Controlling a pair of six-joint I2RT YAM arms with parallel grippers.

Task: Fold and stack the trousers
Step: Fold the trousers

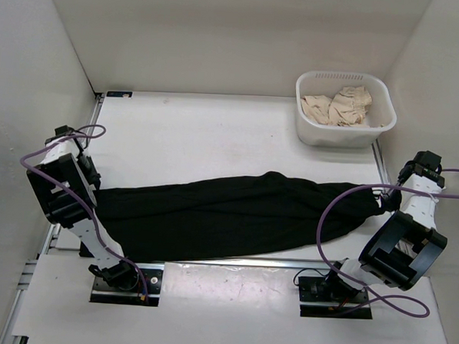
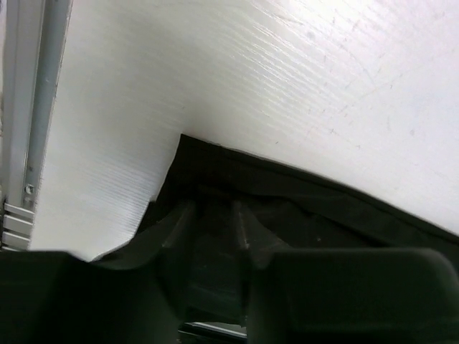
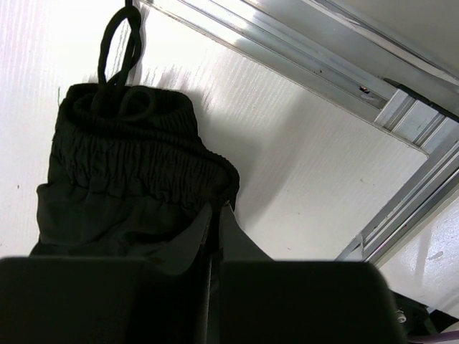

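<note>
A white surface [image 1: 216, 133] carries plain black soft-fabric trousers [image 1: 227, 214] stretched across its near half. A white plastic basket [image 1: 339, 136] of beige cloth [image 1: 341, 107] sits far right. Left jaws are closing on the leg end [image 2: 215, 165]; right jaws clamp the gathered waistband [image 3: 136, 143].

We're looking down on the white table [image 1: 208, 132], its surface matte and faintly scuffed, with metal rails [image 3: 301, 61] running along the left and right edges. The black trousers [image 1: 235, 215] stretch across it from side to side and lie on the surface. Their gathered waistband [image 3: 136, 143] is at the right end near the rail, with the drawstring [image 3: 118, 43] looping out onto the white. The leg ends are at the left. A white plastic basket [image 1: 312, 130] sits in the far right corner, well apart from the trousers.
</note>
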